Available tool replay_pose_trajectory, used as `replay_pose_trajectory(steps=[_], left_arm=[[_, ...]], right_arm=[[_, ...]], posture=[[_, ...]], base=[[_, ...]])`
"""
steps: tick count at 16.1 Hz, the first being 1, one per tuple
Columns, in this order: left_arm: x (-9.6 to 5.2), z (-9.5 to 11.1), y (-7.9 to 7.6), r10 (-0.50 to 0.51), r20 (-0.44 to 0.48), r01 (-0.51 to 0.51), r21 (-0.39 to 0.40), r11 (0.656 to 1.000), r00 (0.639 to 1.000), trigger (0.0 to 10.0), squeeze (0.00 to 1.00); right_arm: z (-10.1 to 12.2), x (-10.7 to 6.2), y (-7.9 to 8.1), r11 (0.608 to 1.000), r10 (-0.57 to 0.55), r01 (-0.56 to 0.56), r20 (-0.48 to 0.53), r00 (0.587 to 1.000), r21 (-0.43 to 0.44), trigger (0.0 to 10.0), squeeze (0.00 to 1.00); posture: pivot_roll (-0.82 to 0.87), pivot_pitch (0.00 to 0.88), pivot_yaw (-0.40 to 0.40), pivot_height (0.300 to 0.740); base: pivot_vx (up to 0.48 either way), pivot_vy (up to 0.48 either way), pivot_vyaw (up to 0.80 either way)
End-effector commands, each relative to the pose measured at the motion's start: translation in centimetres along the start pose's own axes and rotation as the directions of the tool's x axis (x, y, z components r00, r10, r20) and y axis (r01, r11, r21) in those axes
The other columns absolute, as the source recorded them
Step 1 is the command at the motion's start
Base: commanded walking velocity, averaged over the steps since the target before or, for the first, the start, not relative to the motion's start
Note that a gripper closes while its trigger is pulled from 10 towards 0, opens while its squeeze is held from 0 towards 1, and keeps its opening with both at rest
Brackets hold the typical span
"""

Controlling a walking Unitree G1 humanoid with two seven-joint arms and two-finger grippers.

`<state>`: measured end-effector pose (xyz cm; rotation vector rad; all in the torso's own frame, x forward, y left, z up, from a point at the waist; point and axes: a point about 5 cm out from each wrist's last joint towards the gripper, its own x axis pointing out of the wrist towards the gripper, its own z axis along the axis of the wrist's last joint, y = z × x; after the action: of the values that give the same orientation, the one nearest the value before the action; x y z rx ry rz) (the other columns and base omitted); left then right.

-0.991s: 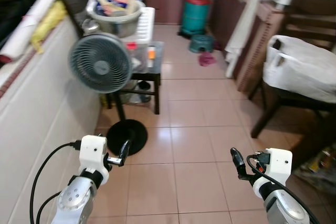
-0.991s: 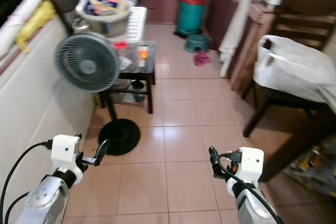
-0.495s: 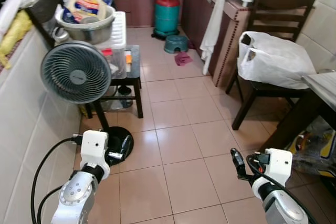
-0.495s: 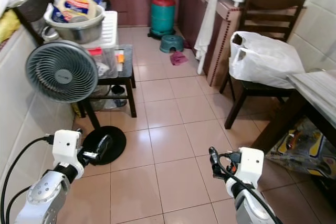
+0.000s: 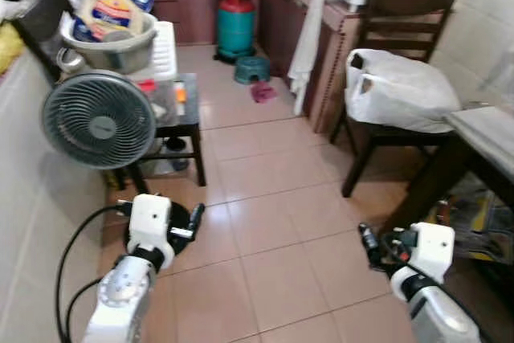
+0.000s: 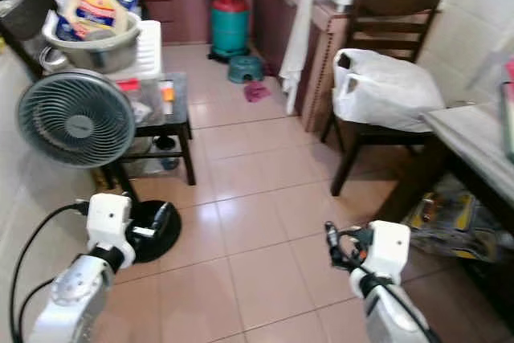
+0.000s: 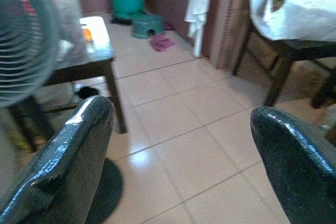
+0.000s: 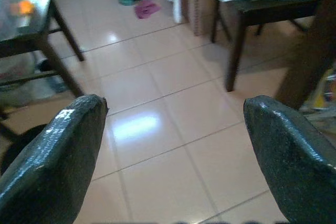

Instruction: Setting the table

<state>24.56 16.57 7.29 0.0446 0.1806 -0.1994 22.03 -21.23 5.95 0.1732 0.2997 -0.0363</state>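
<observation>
Both arms low over tiled floor. Left gripper [image 5: 195,218] and right gripper [image 5: 366,240] spread, empty. Bench [image 5: 491,128] ahead on right, beside chair [image 5: 399,18]. Approach squarely, avoid fan [image 5: 99,120].

A lived-in home kitchen. Ahead of the left end effector [image 5: 195,216] stands a pedestal fan [image 5: 98,120] on the tiled floor [image 5: 265,198], with a gas cylinder [image 5: 236,18] far beyond. Ahead of the right end effector [image 5: 367,238], a wooden chair [image 5: 401,30] carries a white plastic bag [image 5: 401,90] beside a cluttered surface [image 5: 345,6].
</observation>
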Motion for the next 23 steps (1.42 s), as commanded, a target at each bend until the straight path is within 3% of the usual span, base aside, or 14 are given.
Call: replay_pose_trajectory(steps=[1, 10, 23], left_arm=[[-0.2, -0.8, -0.4, -0.004, -0.027, 0.004, 0.015, 1.0, 1.0, 10.0, 0.0], [0.4, -0.2, -0.2, -0.003, 0.001, 0.003, 0.093, 0.996, 1.0, 10.0, 0.0], [2.0, 0.4, -0.4, 0.002, 0.034, -0.006, 0.091, 0.996, 0.999, 10.0, 0.0]], right_arm=[[0.7, 0.1, -0.2, 1.0, 0.003, -0.002, 0.013, 1.0, -0.009, 10.0, 0.0], [-0.4, 0.7, 2.8, 0.998, 0.052, -0.052, 0.02, 0.998, 0.034, 10.0, 0.0], [0.5, 1.5, 2.6, 0.999, 0.042, -0.043, 0.054, 0.998, 0.018, 10.0, 0.0]], posture=[[-0.03, 0.0, -0.05, 0.74], [-0.01, 0.0, -0.006, 0.74], [-0.03, 0.0, -0.003, 0.74]], base=[[0.0, 0.0, -0.77], [0.0, 0.0, -0.77], [0.0, 0.0, -0.77]])
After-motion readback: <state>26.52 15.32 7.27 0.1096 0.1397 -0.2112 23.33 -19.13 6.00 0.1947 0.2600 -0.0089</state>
